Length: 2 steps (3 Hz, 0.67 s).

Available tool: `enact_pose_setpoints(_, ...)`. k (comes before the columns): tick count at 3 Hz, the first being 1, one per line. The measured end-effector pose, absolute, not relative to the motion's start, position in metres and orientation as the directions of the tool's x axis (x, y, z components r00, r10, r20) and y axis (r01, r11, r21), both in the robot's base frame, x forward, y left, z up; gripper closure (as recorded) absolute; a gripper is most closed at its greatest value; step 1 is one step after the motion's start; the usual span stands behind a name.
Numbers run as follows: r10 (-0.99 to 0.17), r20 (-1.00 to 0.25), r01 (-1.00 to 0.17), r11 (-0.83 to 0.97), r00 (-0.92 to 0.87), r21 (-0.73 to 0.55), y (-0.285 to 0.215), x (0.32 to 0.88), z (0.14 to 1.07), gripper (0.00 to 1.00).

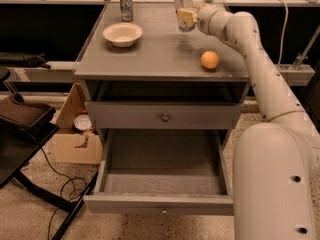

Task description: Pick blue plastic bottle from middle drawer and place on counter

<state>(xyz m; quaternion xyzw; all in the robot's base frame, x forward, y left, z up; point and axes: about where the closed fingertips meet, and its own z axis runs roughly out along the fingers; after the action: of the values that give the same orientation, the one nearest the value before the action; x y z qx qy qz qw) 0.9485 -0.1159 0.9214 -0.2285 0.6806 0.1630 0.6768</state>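
Note:
The blue plastic bottle (184, 4) is upright in my gripper (187, 16), held just above the back middle of the counter (155, 49). The gripper's yellowish fingers (187, 17) are shut on the bottle's lower half; the arm reaches in from the right. The bottle's cap is cut off by the top of the view. The middle drawer (162, 184) stands pulled out below, its grey floor bare. The shallower drawer (162, 115) above it is closed.
On the counter stand a white bowl (122, 34) at the left, a silver can (125, 3) at the back left and an orange (210, 59) at the right. A cardboard box (75, 129) and a black stand (25, 134) sit on the floor at the left.

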Motion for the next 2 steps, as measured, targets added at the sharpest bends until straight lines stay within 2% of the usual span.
enact_pose_setpoints(2, 0.056, -0.998, -0.453, 0.890, -0.011, 0.055, -0.148, 0.952, 0.909, 1.00)
